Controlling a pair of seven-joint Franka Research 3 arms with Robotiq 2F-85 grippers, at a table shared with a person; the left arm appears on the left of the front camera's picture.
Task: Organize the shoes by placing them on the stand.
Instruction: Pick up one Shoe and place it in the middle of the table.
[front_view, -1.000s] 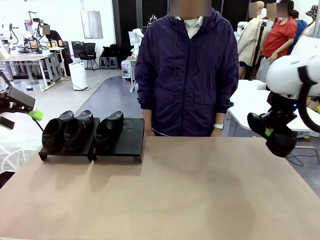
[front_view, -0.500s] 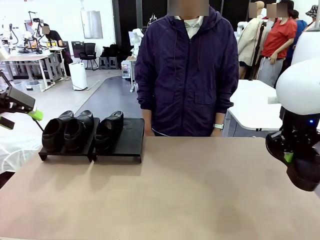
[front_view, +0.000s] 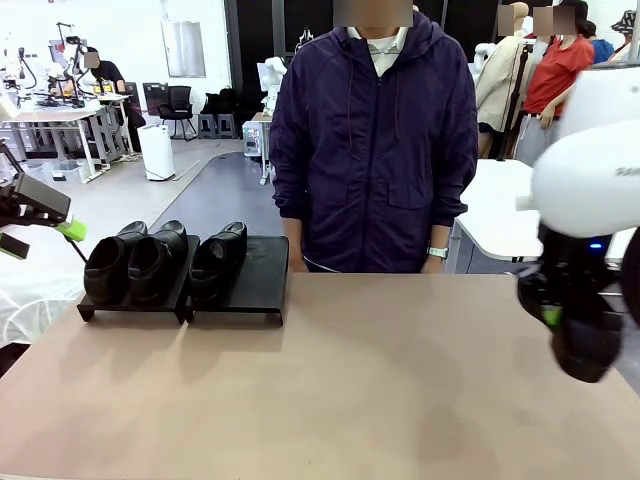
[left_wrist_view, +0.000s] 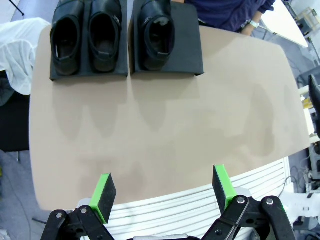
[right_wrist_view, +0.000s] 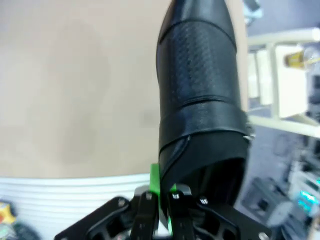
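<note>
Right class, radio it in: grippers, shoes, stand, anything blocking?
Left gripper open, high over table. Right gripper shut on fourth shoe. Three shoes on stand, one slot free. Path clear.

person in a dark purple hooded jacket (front_view: 375, 140) behind the tan table (front_view: 330, 390), white tables beyond

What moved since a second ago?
The right gripper, jaws shut on the fourth shoe, moved nearer to me at the table's right edge, then edged left. The left gripper stayed open, and three shoes stayed on the stand.
</note>
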